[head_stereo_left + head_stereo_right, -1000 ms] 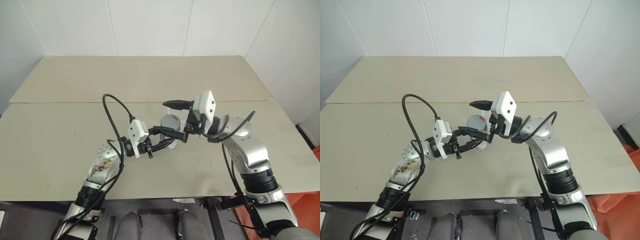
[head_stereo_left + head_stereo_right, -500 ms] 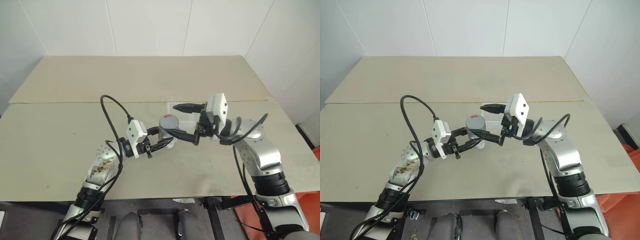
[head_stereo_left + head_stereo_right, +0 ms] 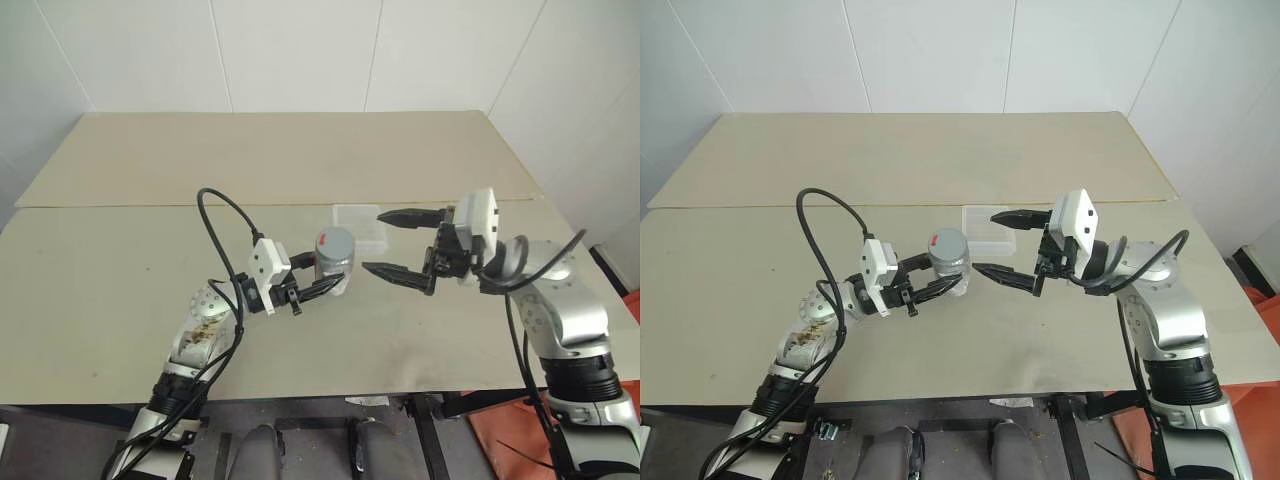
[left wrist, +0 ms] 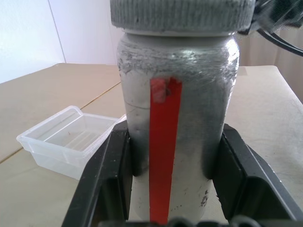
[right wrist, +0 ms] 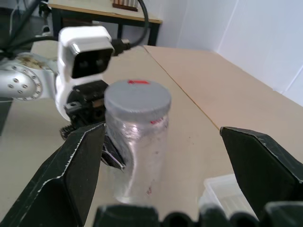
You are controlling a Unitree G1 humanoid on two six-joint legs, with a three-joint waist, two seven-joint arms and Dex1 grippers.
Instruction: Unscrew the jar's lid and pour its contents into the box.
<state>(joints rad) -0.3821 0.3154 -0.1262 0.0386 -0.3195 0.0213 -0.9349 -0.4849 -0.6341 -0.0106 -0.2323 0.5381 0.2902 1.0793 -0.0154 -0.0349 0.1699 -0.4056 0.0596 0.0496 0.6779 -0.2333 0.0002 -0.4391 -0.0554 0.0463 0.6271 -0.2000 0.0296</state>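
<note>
Two jaws: left (image 3: 318,287) tight on lidded jar (image 3: 335,262) (red strip in left wrist view), right (image 3: 398,243) wide, empty

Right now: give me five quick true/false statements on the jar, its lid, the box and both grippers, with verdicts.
1. The left gripper is shut on the slim clear jar with the red label strip. True.
2. The round grey ribbed lid is already off the jar. False: it sits on top of the jar.
3. The right gripper grips the lid. False: its jaws are open and it is apart from the jar, to the jar's right.
4. The shallow clear plastic box sits on the tan table beyond the jar. True.
5. The box holds poured contents. False: it looks empty.
</note>
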